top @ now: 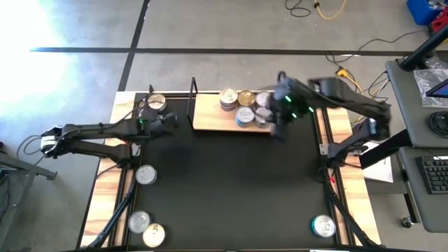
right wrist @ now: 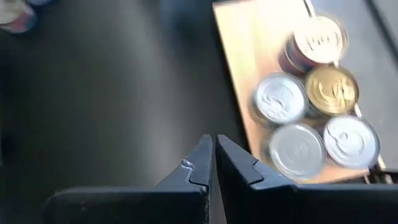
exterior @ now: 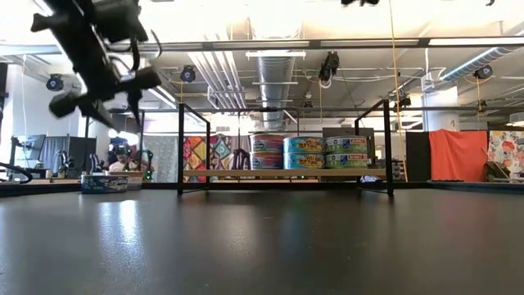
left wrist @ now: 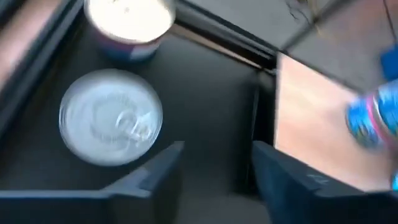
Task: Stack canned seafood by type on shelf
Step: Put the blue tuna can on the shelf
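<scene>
The shelf (top: 208,117), a light-wood board with black wire posts, stands at the table's far middle. Several tins (top: 245,106) sit on it; in the low view they (exterior: 304,153) stand two high. Two more tins (top: 154,103) rest on the table at the far left: one with a silver lid (left wrist: 111,124) and one behind it (left wrist: 129,18). My left gripper (left wrist: 214,165) hovers open between these two tins and the shelf's left end, with nothing between its fingers. My right gripper (right wrist: 211,155) is shut and empty, raised over the shelf's right end (top: 276,120).
Loose tins lie on the table at the near left (top: 145,175), (top: 138,222), (top: 154,234) and near right (top: 323,225). The shelf's black wire post (left wrist: 256,118) stands close beside my left gripper. Bare black tabletop (top: 231,189) spreads across the middle.
</scene>
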`<state>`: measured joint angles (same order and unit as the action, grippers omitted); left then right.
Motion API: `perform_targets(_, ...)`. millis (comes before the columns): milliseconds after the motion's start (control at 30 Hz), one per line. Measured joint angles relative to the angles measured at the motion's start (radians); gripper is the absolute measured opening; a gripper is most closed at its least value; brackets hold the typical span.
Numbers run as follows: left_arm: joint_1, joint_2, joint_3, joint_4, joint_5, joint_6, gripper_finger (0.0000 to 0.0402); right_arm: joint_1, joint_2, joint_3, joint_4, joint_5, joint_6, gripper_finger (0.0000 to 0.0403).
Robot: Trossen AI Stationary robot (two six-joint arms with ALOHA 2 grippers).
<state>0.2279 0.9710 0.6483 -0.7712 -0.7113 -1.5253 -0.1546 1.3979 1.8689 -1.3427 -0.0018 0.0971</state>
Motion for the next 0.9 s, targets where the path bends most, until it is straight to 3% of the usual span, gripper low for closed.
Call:
perform_targets(267,-0.001,0.023,-0.107,0.176,-0.082,-0.538,0.0015,0.246,-0.166,-0.146,0.069,0.137,0.23,0.0012)
perform_targets(400,0.007,0.023,-0.139,0.231,-0.206,-0.773,0.0012,0.358,-0.208,-0.228,0.069,0.18,0.323,0.0012)
perform_targets(567,0.085,0.018,-0.159,0.232,-0.225,-0.789,0.0012,0.475,-0.234,-0.32,0.07,0.314,0.417,0.0012)
perform_targets(700,0.166,0.02,-0.187,0.255,-0.207,-0.792,0.0007,0.526,-0.228,-0.353,0.091,0.343,0.488,0.0012)
perform_targets(900,0.291,0.053,-0.244,0.344,-0.057,-0.764,0.0004,0.545,-0.203,-0.357,0.181,0.343,0.493,0.0012)
